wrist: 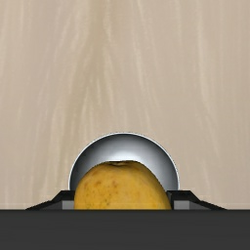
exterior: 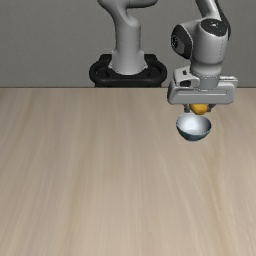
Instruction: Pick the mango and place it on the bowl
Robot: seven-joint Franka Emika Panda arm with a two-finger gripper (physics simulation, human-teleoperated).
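Wrist view shows the gripper [wrist: 121, 203] clamped on the mango [wrist: 119, 186], held directly over the bowl [wrist: 96, 156], evidently positioned for release.

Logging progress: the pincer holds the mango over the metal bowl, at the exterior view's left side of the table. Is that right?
Wrong side. The pincer holds the mango over the metal bowl at the exterior view's right side of the table, as the exterior view shows.
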